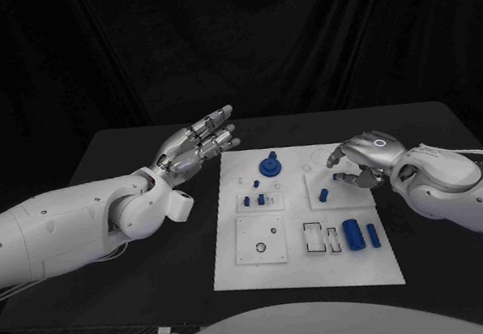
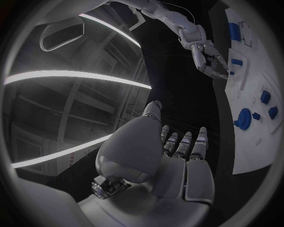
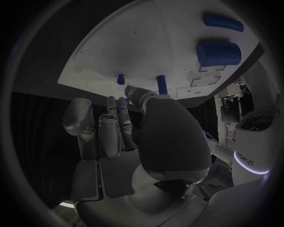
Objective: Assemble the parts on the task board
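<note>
above the table's (image 1: 147, 267) left half, beside the left edge of the task board (image 1: 307, 278), the left hand (image 1: 198, 145) is raised clear of the surface, fingers (image 1: 220, 127) extended, close side by side and pointing mostly to the right, with nothing in its grasp; the left wrist view shows the same hand (image 2: 172, 156) with straight fingers (image 2: 189, 144) and the board (image 2: 254, 142) off to one side. the white left forearm runs in from the table's left edge.

over the board's far right corner, the right hand (image 1: 364, 157) is held palm-down, its fingers (image 1: 336, 156) curled downward with the tips just above or on the board near a small blue peg (image 1: 322, 194); whether they pinch a part cannot be told. in the right wrist view the hand (image 3: 148, 127) points at the board (image 3: 148, 42), the fingers (image 3: 115, 118) lying close together near two small blue pegs (image 3: 161, 84), contact unclear.

parts on the board: a blue round knobbed piece (image 1: 270, 166) near the far edge at centre; small blue pieces (image 1: 260, 199) in the middle-left plate; a large blue cylinder (image 1: 353, 234) and a slimmer blue rod (image 1: 374, 234) lying side by side near the right edge, toward the near right corner, beside a rectangular slot (image 1: 316, 238); a ring-shaped recess (image 1: 261, 249) in the near-left plate.
</note>
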`<action>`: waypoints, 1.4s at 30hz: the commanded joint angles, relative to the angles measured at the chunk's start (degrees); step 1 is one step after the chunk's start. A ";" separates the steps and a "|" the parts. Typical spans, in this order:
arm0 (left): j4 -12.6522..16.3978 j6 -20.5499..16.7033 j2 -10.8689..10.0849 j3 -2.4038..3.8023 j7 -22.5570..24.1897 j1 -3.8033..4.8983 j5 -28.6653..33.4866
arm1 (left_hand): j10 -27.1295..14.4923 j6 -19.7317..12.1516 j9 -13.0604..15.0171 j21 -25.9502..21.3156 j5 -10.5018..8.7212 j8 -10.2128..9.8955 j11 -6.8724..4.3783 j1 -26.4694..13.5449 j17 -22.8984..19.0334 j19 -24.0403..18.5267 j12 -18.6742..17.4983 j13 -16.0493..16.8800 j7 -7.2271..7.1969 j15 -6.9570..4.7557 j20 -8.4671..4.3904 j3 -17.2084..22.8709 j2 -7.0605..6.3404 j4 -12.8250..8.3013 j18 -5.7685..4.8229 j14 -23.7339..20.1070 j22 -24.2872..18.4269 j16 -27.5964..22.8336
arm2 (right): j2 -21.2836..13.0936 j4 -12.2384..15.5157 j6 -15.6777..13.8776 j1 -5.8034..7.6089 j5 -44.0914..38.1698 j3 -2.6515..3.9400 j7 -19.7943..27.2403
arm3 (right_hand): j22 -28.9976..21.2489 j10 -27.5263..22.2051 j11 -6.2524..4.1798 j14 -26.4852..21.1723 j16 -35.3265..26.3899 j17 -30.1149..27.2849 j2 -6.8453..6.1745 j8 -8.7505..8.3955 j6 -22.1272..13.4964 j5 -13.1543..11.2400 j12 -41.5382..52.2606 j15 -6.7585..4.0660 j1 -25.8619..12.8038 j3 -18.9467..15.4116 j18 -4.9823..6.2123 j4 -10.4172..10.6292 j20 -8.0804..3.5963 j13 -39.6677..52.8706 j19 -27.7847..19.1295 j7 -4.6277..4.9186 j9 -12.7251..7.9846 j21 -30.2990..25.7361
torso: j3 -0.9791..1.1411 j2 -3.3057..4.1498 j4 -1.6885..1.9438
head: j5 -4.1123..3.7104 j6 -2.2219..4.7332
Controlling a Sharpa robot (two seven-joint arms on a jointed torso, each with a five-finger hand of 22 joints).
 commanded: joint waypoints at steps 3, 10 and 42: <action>0.01 0.70 0.11 0.06 0.42 -0.13 0.07 | 0.00 0.28 0.10 0.34 0.27 0.22 0.28 0.45 0.10 0.54 0.39 0.05 0.57 0.50 0.02 0.03 -0.01 -0.28 -1.11 0.11 -0.02 0.25 | 0.46 -0.75 -0.26 -0.46 0.05 0.03 0.20 | 7.87 1.12 -0.22 2.28 0.31 4.34 -0.06 0.44 0.60 -1.66 0.58 0.05 -0.58 0.02 0.10 0.55 -0.12 -0.02 0.52 -0.15 0.21 0.54 | 0.00 0.02 0.02 | 0.10 0.00; -0.03 0.74 0.09 0.06 0.38 -0.20 0.06 | 0.00 0.28 0.10 0.34 0.27 0.22 0.28 0.45 0.10 0.54 0.39 0.05 0.57 0.50 0.02 0.03 -0.01 -0.28 -1.11 0.11 -0.02 0.25 | 0.96 -1.52 0.11 -0.76 0.05 0.03 0.24 | 7.88 1.87 -0.34 2.30 0.32 4.31 -0.02 0.59 0.68 -2.03 1.03 -0.03 -0.38 0.14 0.09 0.55 -0.18 0.03 0.58 -0.10 0.32 0.61 | 0.01 0.01 0.04 | 0.04 0.00; -0.12 1.23 0.34 0.06 0.18 -0.42 0.06 | 0.10 0.29 0.09 0.40 0.41 0.22 0.37 0.48 0.18 0.69 0.45 0.08 0.72 0.61 0.02 0.08 0.02 -0.45 -1.25 0.39 0.04 0.52 | 2.47 -3.81 3.90 -1.66 0.05 0.03 -1.01 | 7.91 5.37 -0.67 2.28 0.25 4.04 -0.18 1.74 2.23 2.52 3.09 -0.07 0.84 1.72 0.06 -0.65 -0.33 0.50 0.65 0.86 1.05 0.74 | 0.02 0.03 0.04 | -0.02 0.00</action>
